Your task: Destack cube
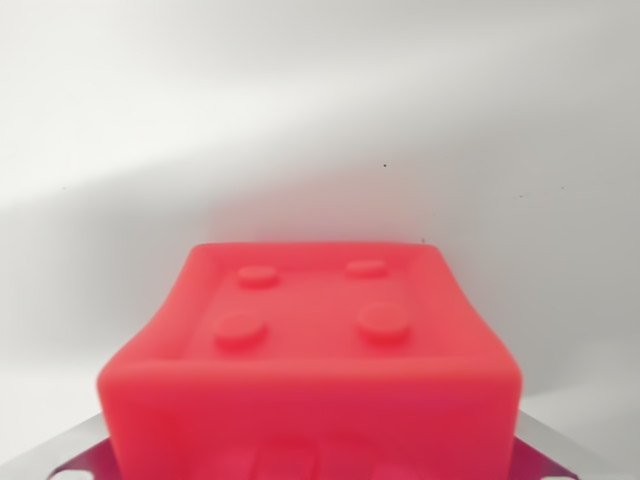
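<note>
A red cube (312, 350) is shown filling the lower middle of the wrist view, very close to the camera and slightly blurred. Its upper face is recessed within a raised rim, and four round studs (312, 298) are set on it in a square pattern. The near face is cut off by the bottom edge of the picture, where faint rounded shapes can be made out but not identified. Whether a second cube lies beneath it cannot be told. At the lower left and lower right corners, grey metallic parts (545, 455) are seen flanking the cube, their edges tinted pink by reflection; these may belong to the gripper, but the fingertips are not clearly shown. Whether the pincer is parted or closed on the cube cannot be told. Behind the cube a plain white surface (320, 120) is seen, marked by soft shadows and a few small dark specks.
</note>
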Robot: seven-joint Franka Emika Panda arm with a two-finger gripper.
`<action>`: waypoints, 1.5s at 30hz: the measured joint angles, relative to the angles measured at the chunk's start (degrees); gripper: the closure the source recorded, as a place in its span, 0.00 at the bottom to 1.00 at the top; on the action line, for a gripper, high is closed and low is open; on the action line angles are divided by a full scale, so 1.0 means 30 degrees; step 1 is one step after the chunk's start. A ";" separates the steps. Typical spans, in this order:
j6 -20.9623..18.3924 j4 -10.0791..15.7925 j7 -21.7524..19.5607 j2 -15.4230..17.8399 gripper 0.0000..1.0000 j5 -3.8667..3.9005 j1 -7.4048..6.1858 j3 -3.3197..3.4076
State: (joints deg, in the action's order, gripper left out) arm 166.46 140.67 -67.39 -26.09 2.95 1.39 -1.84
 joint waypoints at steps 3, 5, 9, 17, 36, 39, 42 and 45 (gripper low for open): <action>0.0064 -0.0047 0.0000 -0.0108 1.00 0.0000 -0.0016 0.0020; 0.0103 -0.0072 0.0000 -0.0176 1.00 0.0000 -0.0029 0.0033; 0.0139 -0.0079 0.0000 -0.0212 0.00 0.0000 -0.0045 0.0041; 0.0144 -0.0083 0.0000 -0.0212 0.00 0.0000 -0.0048 0.0044; 0.0145 -0.0086 0.0000 -0.0212 0.00 0.0000 -0.0049 0.0045; 0.0144 -0.0086 0.0000 -0.0212 0.00 -0.0001 -0.0048 0.0045; 0.0140 -0.0086 0.0001 -0.0210 0.00 -0.0001 -0.0048 0.0045; 0.0105 -0.0077 0.0001 -0.0165 0.00 -0.0001 -0.0048 0.0045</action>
State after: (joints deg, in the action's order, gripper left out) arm 166.78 140.44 -67.39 -26.59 2.94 1.25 -1.71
